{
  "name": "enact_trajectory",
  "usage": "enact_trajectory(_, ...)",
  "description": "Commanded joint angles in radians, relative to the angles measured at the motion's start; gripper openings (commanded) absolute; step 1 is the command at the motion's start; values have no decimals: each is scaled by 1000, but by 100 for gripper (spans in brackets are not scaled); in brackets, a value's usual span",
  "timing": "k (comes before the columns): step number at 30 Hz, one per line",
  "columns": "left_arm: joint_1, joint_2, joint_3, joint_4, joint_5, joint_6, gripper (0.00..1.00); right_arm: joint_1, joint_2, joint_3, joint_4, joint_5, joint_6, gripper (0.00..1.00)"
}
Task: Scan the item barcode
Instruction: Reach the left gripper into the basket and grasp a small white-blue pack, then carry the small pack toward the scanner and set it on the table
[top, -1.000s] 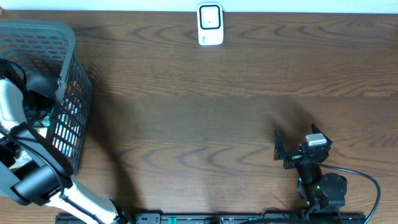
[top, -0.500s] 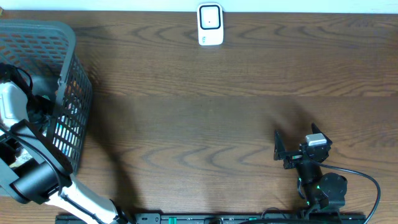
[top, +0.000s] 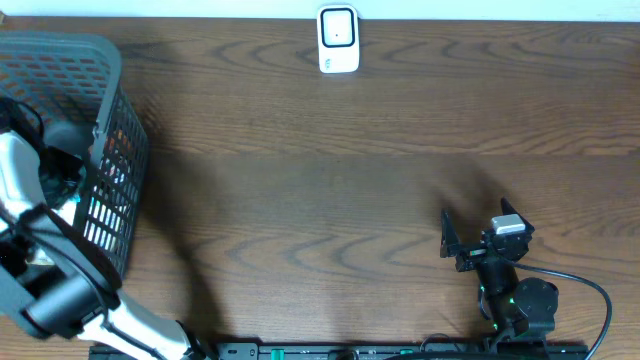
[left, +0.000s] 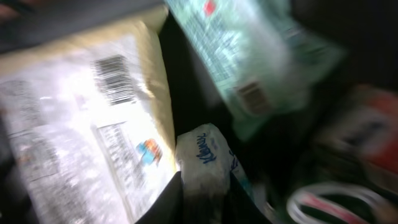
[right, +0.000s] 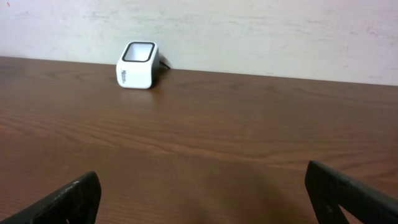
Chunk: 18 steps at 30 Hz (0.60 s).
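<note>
Inside the basket (top: 115, 150), the left claw (left: 202, 185) has closed in around the Kleenex pack (left: 204, 152).

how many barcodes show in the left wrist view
1 for certain: the barcode on the pale yellow packet, upper left. A brownish patch on the green packet may be a second, too blurred to tell. Others may be hidden.

Mock shop checkout rig. Wooden tabletop (top: 330, 190), barcode scanner (top: 338, 40) at the far edge. Grey mesh basket (top: 128, 160) at left holds packaged goods (left: 81, 124), incl. a tissue pack (left: 202, 162).
</note>
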Motion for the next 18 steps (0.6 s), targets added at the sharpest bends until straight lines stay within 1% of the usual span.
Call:
enact_trajectory(1,-2,-134,45,6,-1,-3,11,6,-5,-3,-1,5,-12,99)
enact_trajectory(4,-2,-217,45,11,2,-3,8,6,-5,-3,-1,5,-12,99)
enact_trajectory(13,-10,-522,45,63,101,-3,8,6,-5,-3,-1,5,-12,99)
enact_trajectory(16,-49,-623,45,81,123,-3,8,6,-5,-3,-1,5,-12,99)
enact_trajectory(18,-98,-686,45,92,122,-2,8,6,-5,-3,-1,5,-12,99)
